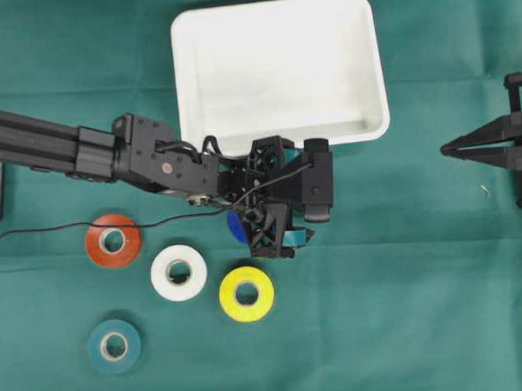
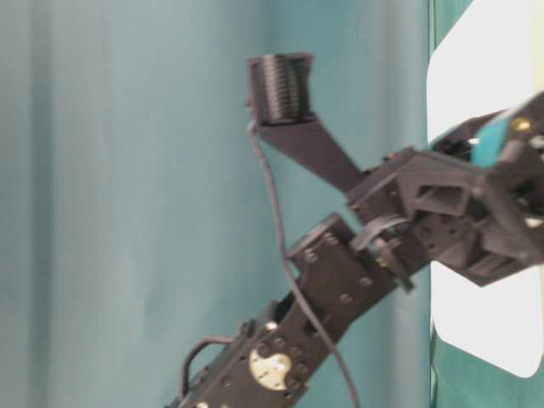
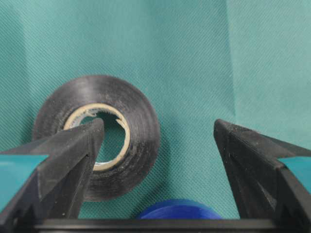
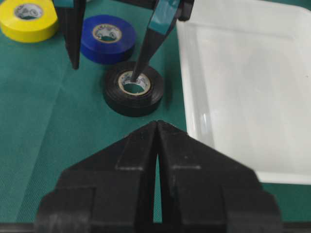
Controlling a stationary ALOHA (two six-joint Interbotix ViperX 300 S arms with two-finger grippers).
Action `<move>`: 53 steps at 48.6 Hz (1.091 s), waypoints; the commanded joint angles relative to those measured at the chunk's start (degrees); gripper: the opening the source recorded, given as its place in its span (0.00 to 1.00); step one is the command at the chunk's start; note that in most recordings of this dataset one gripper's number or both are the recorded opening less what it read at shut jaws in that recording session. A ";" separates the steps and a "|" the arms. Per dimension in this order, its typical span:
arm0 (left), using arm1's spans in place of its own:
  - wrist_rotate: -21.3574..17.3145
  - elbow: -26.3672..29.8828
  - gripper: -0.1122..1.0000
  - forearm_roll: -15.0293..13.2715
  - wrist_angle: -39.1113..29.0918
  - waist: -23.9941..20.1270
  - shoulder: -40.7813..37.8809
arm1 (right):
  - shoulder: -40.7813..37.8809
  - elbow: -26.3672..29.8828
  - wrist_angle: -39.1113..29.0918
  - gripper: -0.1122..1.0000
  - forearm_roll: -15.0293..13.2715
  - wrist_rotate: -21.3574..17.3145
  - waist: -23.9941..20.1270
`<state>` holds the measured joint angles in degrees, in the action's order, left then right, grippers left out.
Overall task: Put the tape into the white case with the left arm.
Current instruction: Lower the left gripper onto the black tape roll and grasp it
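Six tape rolls (image 1: 247, 293), one white case (image 1: 277, 69)

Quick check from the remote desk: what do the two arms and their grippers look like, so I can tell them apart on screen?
The left arm is black, boxy, with visible screws, a red dot and a thin black cable trailing along it. The left gripper has two pointed black fingers marked with teal bands. The right gripper is all black, no teal, with pointed fingers.
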<state>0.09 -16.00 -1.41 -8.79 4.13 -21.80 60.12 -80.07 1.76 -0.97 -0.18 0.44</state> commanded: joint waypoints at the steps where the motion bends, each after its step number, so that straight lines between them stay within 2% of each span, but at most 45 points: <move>1: 0.00 1.32 0.96 0.09 0.26 -0.18 0.53 | -0.26 0.53 0.62 0.02 0.00 -0.09 0.09; 13: 0.09 1.41 0.95 0.09 0.35 -0.62 -0.88 | -0.26 0.53 0.62 0.02 0.00 -0.09 0.09; 20: 0.09 1.41 0.86 0.09 0.26 -0.70 -0.88 | -0.26 0.44 0.62 0.02 0.00 -0.09 0.09; 24: 0.00 1.41 0.73 0.09 0.26 -0.70 -0.88 | -0.26 0.35 0.62 0.02 0.00 -0.09 0.09; 31: 0.00 1.41 0.36 0.09 0.00 -0.70 -0.70 | -0.26 0.35 0.62 0.02 0.00 -0.09 0.09; 33: 0.00 1.41 0.31 0.18 -0.09 -0.70 -0.53 | -0.26 0.35 0.62 0.02 -0.09 -0.09 0.09; 53: 0.09 1.41 0.32 0.18 -2.64 -0.35 3.69 | -0.18 0.18 0.70 0.02 -0.09 -0.09 0.09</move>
<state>0.09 -15.73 -1.32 -10.90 3.43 -21.88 60.21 -80.51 1.85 -0.97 -0.18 0.44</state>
